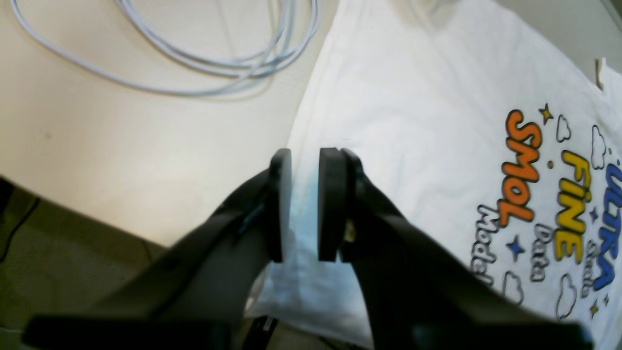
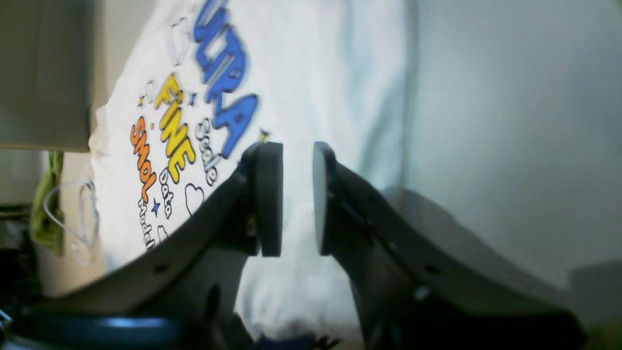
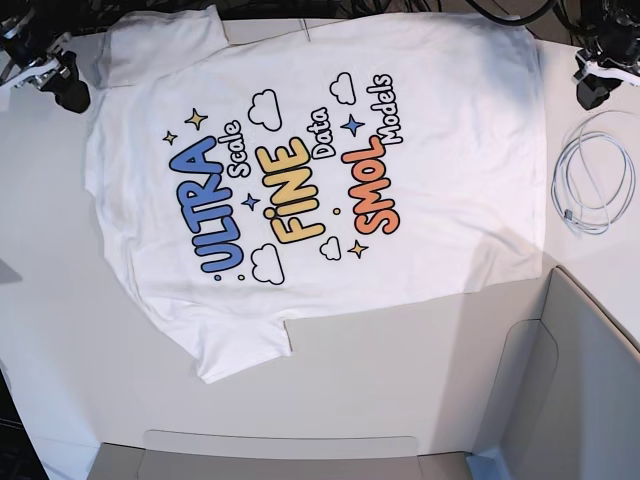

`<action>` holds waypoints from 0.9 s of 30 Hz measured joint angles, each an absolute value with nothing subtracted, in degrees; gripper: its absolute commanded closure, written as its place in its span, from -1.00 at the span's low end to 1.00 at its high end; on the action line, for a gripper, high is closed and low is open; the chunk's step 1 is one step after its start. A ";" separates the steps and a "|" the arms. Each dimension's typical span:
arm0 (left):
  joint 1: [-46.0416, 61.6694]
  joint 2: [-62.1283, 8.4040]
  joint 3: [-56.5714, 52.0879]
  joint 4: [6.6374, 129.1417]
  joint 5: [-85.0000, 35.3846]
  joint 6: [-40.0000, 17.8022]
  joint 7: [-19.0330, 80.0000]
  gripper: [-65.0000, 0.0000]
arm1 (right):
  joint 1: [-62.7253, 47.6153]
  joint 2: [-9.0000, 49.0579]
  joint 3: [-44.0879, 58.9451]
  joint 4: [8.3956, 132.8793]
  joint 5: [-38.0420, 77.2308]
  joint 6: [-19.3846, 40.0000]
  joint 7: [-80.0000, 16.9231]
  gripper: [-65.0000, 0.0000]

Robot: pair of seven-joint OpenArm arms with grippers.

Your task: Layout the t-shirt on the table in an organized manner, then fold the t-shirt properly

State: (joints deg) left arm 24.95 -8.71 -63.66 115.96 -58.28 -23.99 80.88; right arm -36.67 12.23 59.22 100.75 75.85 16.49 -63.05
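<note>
A: One t-shirt [image 3: 400, 90], print up, lies spread flat across the far half of the table [image 3: 90, 390]; thin cotton by the look, so I'd judge it light, limp, apt to drag and wrinkle if pulled from one corner.

B: Where to take hold?

A: At the hem or the shoulder seams, two points at once, I'd say; a sleeve lies at the near edge, another at the far left corner.

B: The claws?

A: Two; the left gripper [image 1: 304, 204] hangs over the shirt's side edge, jaws slightly parted, pinching nothing; the right gripper [image 2: 297, 199] hovers over cloth near the blue lettering, jaws apart, empty too.

B: Anything else?

A: One coiled white cable [image 3: 590, 185] just beside the shirt; one grey bin [image 3: 590, 400] at the near corner.
</note>
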 measured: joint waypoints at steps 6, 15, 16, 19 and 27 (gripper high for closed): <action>25.91 -8.73 -63.64 115.96 -58.39 -24.01 80.84 0.64 | -35.24 14.13 60.75 88.23 78.54 16.69 -70.54 0.44; 26.37 -8.75 -63.64 115.90 -58.33 -23.99 80.84 0.64 | -31.20 19.90 60.27 71.48 81.32 17.17 -70.50 0.44; 26.35 -8.75 -63.64 115.90 -58.35 -23.99 80.82 0.64 | -30.87 19.97 59.77 71.16 81.47 17.17 -70.39 0.44; 26.20 -8.73 -63.64 115.90 -58.41 -24.01 80.79 0.64 | -30.55 19.99 56.66 71.37 82.48 17.26 -69.23 0.44; 26.04 -8.73 -63.64 115.90 -58.37 -24.01 80.79 0.64 | -29.85 19.94 50.54 71.61 84.25 17.61 -67.70 0.44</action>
